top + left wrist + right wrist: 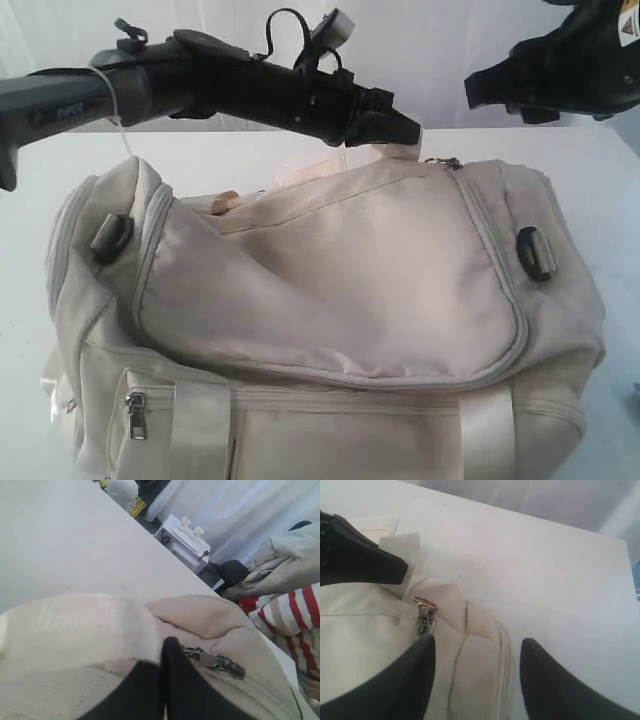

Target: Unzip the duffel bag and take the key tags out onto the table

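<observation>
Duffel bag (340, 270): cream cloth, matt w/ satiny straps (487, 430); metal zip pull (424, 617); table (530, 560) smooth white.

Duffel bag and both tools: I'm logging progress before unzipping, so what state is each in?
duffel bag: main zipper shut, resting on the table
zipper pull: at the track's end, ungrasped
left tool: shut, tips beside the pull
right tool: open, hovering above the bag's end

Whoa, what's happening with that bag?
Two robot arms are working on a large cream fabric duffel bag lying on a wide white table. The left gripper, closed, sits at the bag's top by the metal zipper pull. The right gripper hovers open above that end. The bag is zipped; no key tags show.
</observation>
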